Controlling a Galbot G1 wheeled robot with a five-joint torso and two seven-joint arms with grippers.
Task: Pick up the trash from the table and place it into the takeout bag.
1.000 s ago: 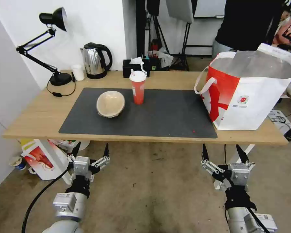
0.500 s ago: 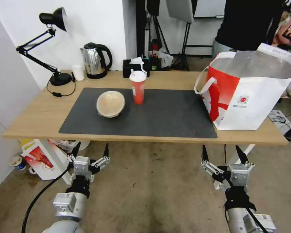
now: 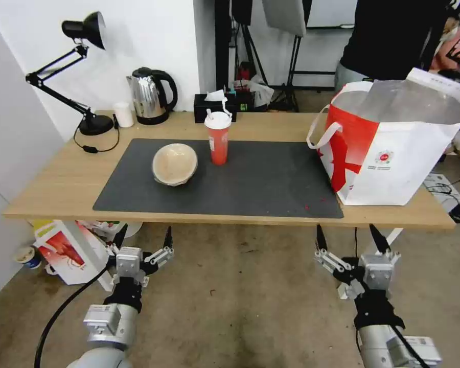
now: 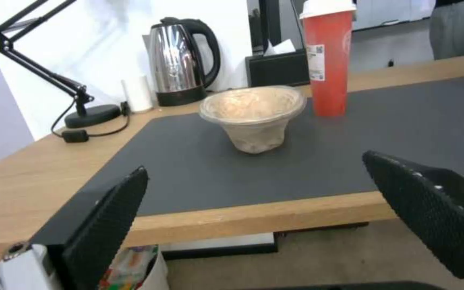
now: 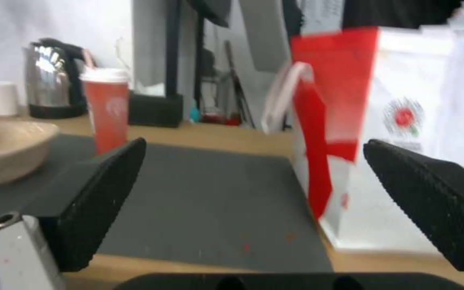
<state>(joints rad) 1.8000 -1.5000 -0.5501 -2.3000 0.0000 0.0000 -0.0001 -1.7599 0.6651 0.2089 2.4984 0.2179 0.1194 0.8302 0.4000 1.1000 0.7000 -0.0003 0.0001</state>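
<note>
Both arms low in front of the table (image 3: 61,189), below its near edge: left gripper (image 3: 143,237) and right gripper (image 3: 348,238) both have jaws spread wide, holding nothing. Tan paper bowl (image 3: 175,163) sits on the dark grey mat (image 3: 260,179) left of centre, red cup (image 3: 218,137) with white lid and straw just beside it toward the back. Takeout bag (image 3: 393,148) stands open at the table's right end, well apart from both.

Tan paper bowl (image 3: 175,163), red cup (image 3: 219,138) with white lid, dark grey mat (image 3: 250,179), red-and-white takeout bag (image 3: 393,148).
</note>
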